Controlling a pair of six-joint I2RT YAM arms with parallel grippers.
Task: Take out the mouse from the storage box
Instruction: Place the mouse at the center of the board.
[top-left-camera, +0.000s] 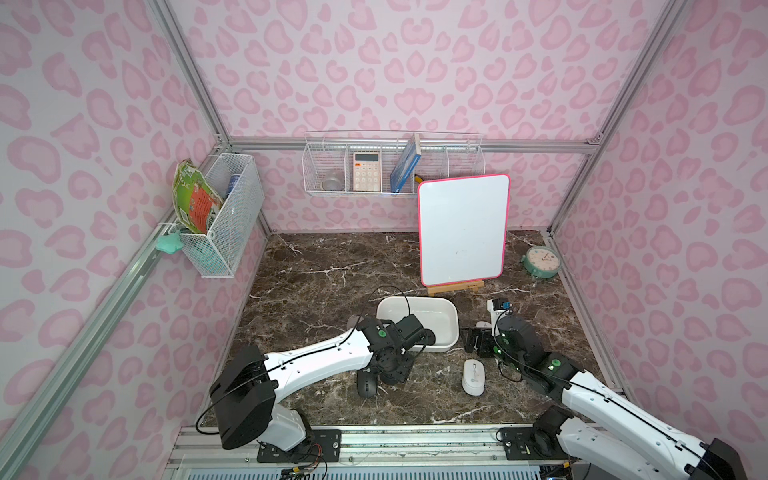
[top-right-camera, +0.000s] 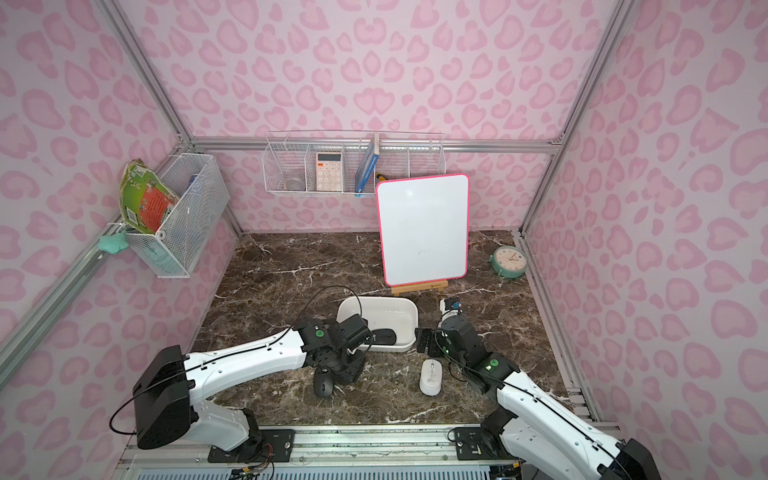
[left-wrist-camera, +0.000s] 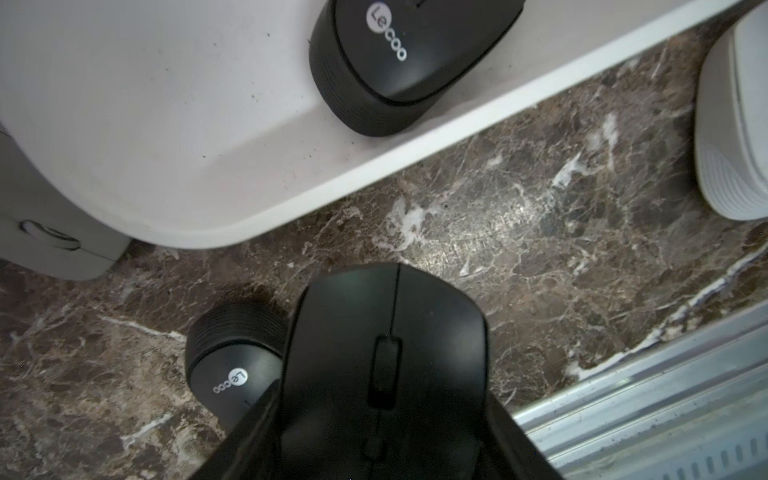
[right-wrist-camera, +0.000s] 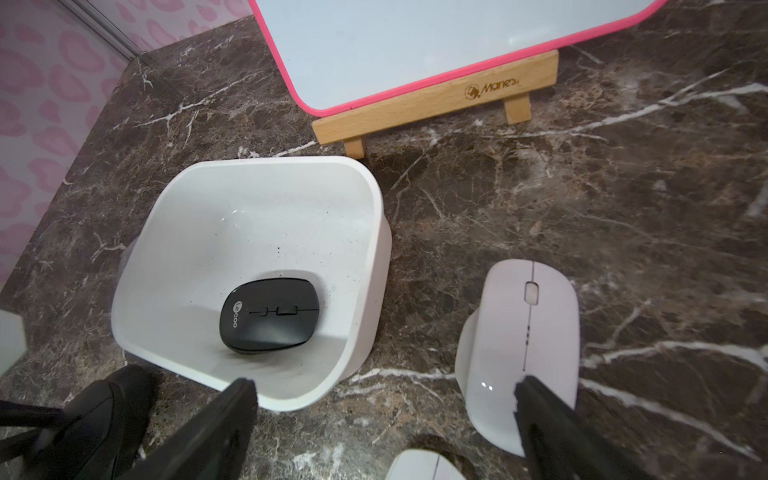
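1. close against the left end of the storage box (top-left-camera: 419, 299) a pale grey mouse (left-wrist-camera: 54, 245) sits on the marble table (top-left-camera: 316, 266). i cannot tell whether it touches the box. i see no risk there.
2. on the robot's side of the storage box, before its left half, the left gripper (left-wrist-camera: 384, 395) is clamped on a plain black mouse (left-wrist-camera: 386, 332), with a finger pressed on each flank. this mouse is outside the box. whether it touches the table i cannot tell. its shell looks smooth and rounded, so i judge it could slip if the arm jerks.
3. just beside it, also on the robot's side of the box, a black lecoo mouse (left-wrist-camera: 232, 365) lies on the table, partly covered by the held one in the left wrist view. lowering straight down could land 1 mouse on the other, leaving it tilted or shoving its neighbour.
4. inside the storage box, against the wall nearest the robot, lies another lecoo mouse (right-wrist-camera: 270, 313), so the task looks unfinished. there seems little room between mouse and wall, so a finger could catch the rim and drag or tip the light tub.
5. just right of the storage box the right gripper (right-wrist-camera: 382, 390) hovers with jaws wide apart and nothing in them, between the box's right wall and a white mouse (right-wrist-camera: 523, 345). a careless swing could knock either, and 2 arms reaching into the box together could collide.
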